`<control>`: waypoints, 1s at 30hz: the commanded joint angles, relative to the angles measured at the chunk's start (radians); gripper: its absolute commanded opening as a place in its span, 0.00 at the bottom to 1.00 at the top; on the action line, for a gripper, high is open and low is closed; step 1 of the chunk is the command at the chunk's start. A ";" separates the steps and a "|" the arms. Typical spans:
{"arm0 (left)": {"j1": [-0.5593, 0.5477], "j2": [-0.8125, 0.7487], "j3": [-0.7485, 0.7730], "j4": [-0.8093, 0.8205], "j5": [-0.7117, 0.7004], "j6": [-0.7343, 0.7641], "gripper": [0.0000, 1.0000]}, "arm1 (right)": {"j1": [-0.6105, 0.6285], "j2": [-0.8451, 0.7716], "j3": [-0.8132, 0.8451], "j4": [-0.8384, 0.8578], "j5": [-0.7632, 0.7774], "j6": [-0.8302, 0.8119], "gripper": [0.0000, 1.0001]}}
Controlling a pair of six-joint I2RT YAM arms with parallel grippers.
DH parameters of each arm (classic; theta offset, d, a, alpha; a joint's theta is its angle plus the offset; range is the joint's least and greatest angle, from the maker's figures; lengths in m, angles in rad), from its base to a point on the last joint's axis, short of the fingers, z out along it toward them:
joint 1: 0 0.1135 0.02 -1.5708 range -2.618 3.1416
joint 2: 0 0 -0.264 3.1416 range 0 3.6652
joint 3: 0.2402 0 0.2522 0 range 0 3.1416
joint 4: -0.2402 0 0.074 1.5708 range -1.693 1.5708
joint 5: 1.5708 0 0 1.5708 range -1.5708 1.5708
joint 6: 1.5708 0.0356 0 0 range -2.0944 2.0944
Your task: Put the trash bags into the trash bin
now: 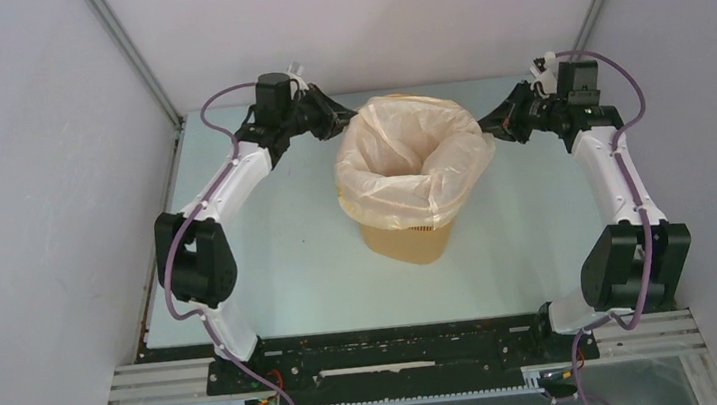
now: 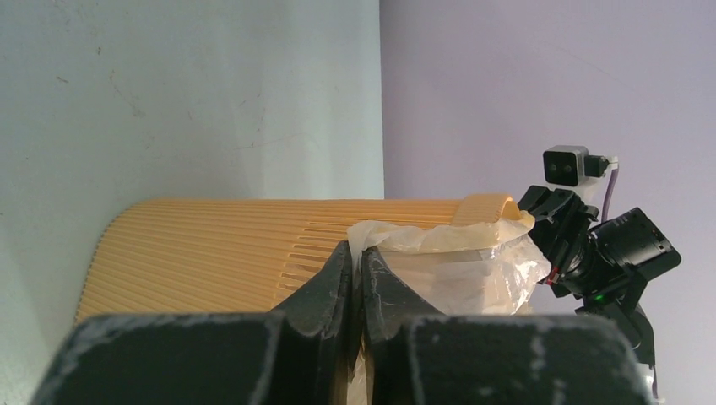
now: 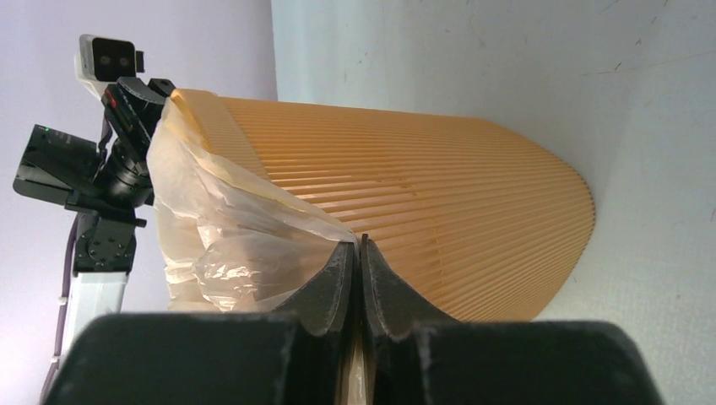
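A pale table (image 1: 281, 271) stands between grey walls (image 1: 22, 198). In its middle the orange trash bin (image 1: 409, 240) stands upright, and a thin translucent trash bag (image 1: 410, 157) hangs over its rim. The left gripper (image 1: 348, 123) is clenched on the bag film at the left side of the rim. The right gripper (image 1: 485, 125) pinches the film at the right side.
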 commanded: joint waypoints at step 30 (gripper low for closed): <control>0.007 -0.209 -0.205 -0.185 -0.069 0.195 0.20 | 0.018 -0.005 0.155 -0.418 0.255 -0.248 0.47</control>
